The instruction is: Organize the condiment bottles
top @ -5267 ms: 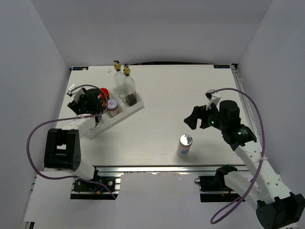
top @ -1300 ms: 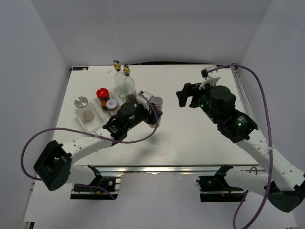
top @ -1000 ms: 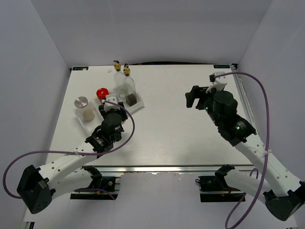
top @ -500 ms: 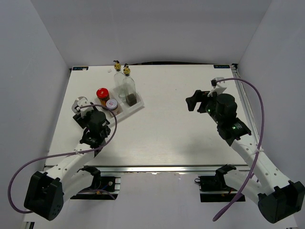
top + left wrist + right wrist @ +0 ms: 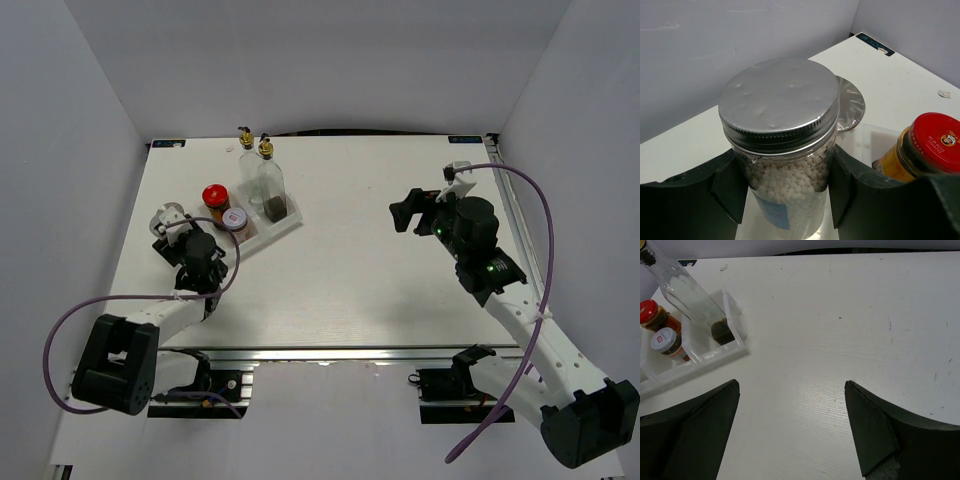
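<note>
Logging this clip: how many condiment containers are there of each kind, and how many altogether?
Tall glass bottles with gold pourer tops: 2
Red-lidded jar: 1
Label-lidded jar: 1
Silver-capped shakers: 2
Total: 6

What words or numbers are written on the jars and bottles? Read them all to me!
No text here can be read for sure.
Red lid: small printed picture, too blurred.
Shaker: pale blue label, no letters show.
Small jar lid: white label with a red mark, too small.
Black sticker: pale letters, too small.
</note>
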